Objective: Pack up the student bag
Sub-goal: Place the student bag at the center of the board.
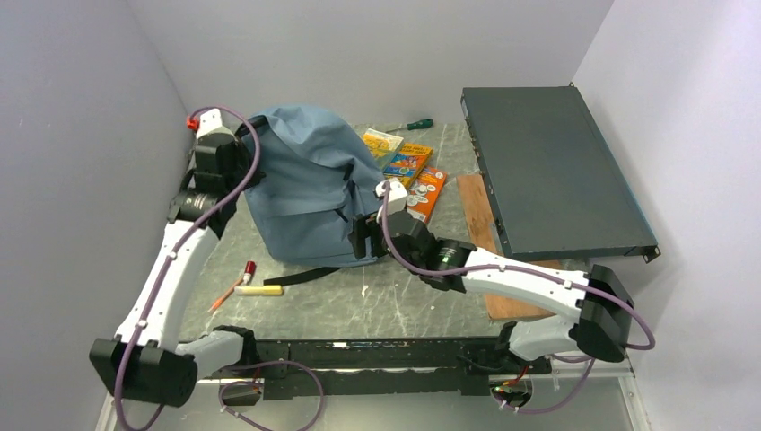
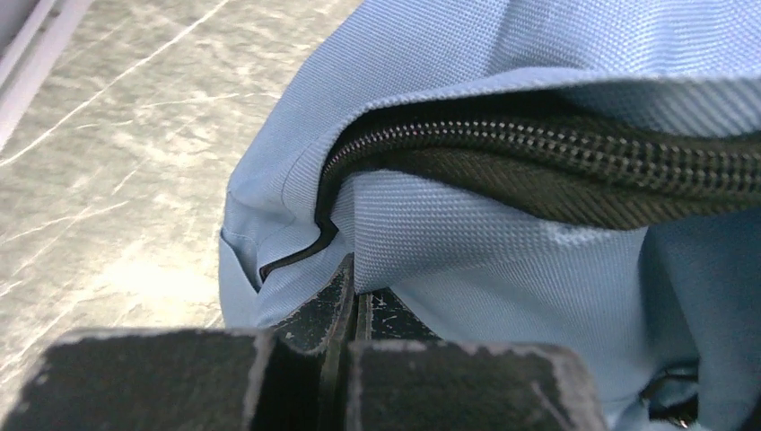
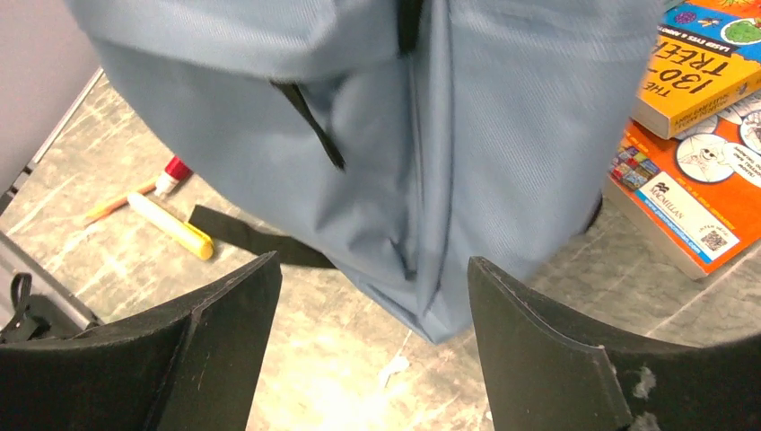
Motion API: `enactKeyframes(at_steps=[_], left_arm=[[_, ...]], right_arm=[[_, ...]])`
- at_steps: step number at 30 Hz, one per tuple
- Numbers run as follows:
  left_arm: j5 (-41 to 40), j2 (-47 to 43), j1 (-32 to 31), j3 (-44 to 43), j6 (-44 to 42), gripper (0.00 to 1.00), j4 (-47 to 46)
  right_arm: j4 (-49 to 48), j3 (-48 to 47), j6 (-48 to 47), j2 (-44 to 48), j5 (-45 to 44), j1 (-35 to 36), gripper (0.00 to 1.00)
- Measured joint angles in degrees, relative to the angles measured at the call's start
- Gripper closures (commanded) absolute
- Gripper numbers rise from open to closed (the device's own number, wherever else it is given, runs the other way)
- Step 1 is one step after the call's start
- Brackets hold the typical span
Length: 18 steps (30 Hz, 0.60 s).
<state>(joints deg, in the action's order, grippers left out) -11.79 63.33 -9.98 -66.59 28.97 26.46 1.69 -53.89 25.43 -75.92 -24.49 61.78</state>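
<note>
The left jaws are pressed shut, their tips touching the student bag [image 2: 502, 278] just under its black zip [image 2: 556, 153] and nipping its cloth. The right jaws stand wide apart, the bag's lower corner showing ahead between them. The bag hangs from the left jaws over the bench [image 1: 359, 301] between both arms, with books [image 1: 408, 166] just beside it on the right, a yellow marker [image 1: 258, 290] near its front and a dark metal box [image 1: 547, 171] further right.
</note>
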Motion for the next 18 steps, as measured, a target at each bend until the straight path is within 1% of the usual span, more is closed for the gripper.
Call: enactKeyframes(at_steps=[4,8,11,15,18], left_arm=[[-0.8,6.3,5.1,-5.7,4.8,1.00,4.3],[-0.5,11.6,9.9,-8.9,7.5,1.00,6.3],[0.0,17.0,12.8,-13.1,9.8,1.00,10.0],[0.3,21.8,14.6,-14.6,12.3,1.00,12.8],[1.0,24.4,14.7,-14.9,13.0,1.00,17.9]], right_arm=[[3.0,0.0,-0.9,2.6,4.3,-1.2,0.21],[3.7,1.2,-0.9,3.9,7.3,-1.9,0.21],[4.1,2.3,-0.8,3.9,9.2,-2.2,0.21],[4.7,3.0,-0.9,3.9,11.1,-2.7,0.21],[4.6,3.0,-1.0,3.8,11.8,-3.2,0.21]])
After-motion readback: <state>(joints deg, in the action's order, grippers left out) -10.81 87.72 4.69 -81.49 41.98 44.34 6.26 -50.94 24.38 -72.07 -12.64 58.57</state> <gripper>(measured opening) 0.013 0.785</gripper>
